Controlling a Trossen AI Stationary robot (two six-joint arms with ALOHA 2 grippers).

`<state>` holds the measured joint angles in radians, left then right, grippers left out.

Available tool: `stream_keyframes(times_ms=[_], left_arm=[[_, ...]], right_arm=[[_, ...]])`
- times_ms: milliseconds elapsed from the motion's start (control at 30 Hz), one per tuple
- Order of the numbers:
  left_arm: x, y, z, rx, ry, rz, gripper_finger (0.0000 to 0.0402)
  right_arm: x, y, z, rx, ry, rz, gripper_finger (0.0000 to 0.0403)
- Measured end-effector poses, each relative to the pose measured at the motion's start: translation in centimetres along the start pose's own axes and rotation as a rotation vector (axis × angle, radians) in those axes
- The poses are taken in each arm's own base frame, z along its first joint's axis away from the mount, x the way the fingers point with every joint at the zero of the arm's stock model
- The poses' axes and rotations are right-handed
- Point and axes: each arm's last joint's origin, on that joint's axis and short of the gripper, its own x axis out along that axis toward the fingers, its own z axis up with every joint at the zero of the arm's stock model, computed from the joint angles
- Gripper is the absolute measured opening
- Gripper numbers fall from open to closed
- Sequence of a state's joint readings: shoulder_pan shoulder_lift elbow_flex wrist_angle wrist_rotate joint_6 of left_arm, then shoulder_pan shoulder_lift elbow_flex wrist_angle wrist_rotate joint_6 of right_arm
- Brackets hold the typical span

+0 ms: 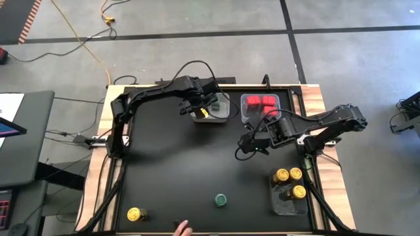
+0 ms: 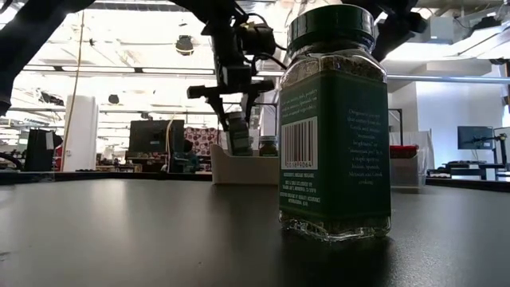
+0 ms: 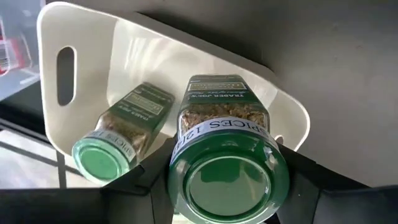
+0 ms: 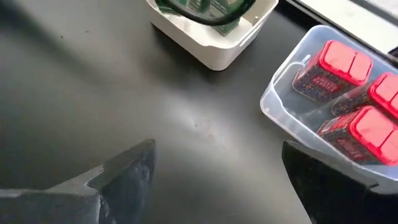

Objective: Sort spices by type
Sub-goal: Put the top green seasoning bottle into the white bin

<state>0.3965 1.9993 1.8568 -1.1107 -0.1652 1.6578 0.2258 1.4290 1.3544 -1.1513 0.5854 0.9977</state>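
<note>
The left gripper (image 3: 224, 186) hung over the white bin (image 3: 81, 37) at the table's far edge, jaws clamped on a green-lidded jar (image 3: 225, 180), a second green jar (image 3: 118, 140) already standing inside. The right gripper (image 1: 248, 148) waited mid-table with jaws wide apart, near the clear bin (image 4: 280, 99) of red boxy spices (image 4: 339, 62); one green jar (image 1: 221, 200) stood alone near the front edge

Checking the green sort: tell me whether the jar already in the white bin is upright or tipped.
Upright. In the left wrist view the jar already in the white bin stands lid up, beside the jar in the left gripper.
</note>
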Motion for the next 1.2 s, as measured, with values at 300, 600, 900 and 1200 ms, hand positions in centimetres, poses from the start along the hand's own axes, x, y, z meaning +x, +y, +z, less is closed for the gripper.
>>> stream_keyframes(times_ms=[300, 600, 900, 1200], left_arm=[[0.1, 0.0, -0.7, 0.09, -0.011, 0.006, 0.0194], [2.9, 0.2, -0.2, 0.108, -0.014, -0.062, 0.0194], [3.2, 0.5, -0.3, 0.133, -0.025, -0.032, 0.0194], [3.6, 0.7, 0.0, 0.116, -0.056, -0.024, 0.0198]], right_arm=[[0.1, -0.1, 0.1, -0.033, -0.004, -0.008, 0.0375], [0.1, -0.2, 0.1, -0.044, -0.012, -0.026, 0.0375], [0.1, -0.3, 0.0, -0.054, -0.007, -0.034, 0.0375], [0.2, -0.4, 0.1, -0.07, -0.011, -0.041, 0.0375]])
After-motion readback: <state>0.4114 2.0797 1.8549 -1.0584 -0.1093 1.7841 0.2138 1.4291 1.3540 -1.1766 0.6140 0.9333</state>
